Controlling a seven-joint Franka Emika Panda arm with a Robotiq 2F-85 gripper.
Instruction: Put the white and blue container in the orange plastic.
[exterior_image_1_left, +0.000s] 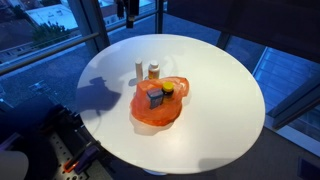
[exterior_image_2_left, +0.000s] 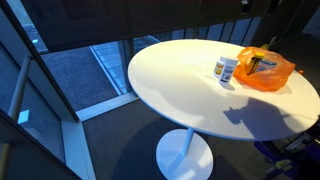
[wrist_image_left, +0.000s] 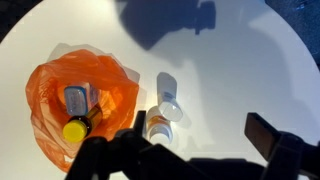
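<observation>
An orange plastic bag (exterior_image_1_left: 158, 104) lies open in the middle of the round white table (exterior_image_1_left: 220, 90); it also shows in the other exterior view (exterior_image_2_left: 266, 69) and in the wrist view (wrist_image_left: 60, 90). It holds a grey item (wrist_image_left: 77, 98) and a yellow-capped bottle (wrist_image_left: 75, 128). Two small white containers (exterior_image_2_left: 226, 69) stand together just beside the bag (exterior_image_1_left: 146, 70). In the wrist view they are a tall white one (wrist_image_left: 168, 90) and one with an orange band (wrist_image_left: 160, 126). My gripper (wrist_image_left: 200, 135) is open and empty, high above the table (exterior_image_1_left: 125, 10).
The table stands on a single pedestal (exterior_image_2_left: 184, 150) next to large windows with dark frames (exterior_image_1_left: 100, 25). Dark equipment (exterior_image_1_left: 60, 140) sits beside the table's near edge. My arm casts a shadow on the table top (wrist_image_left: 170, 18).
</observation>
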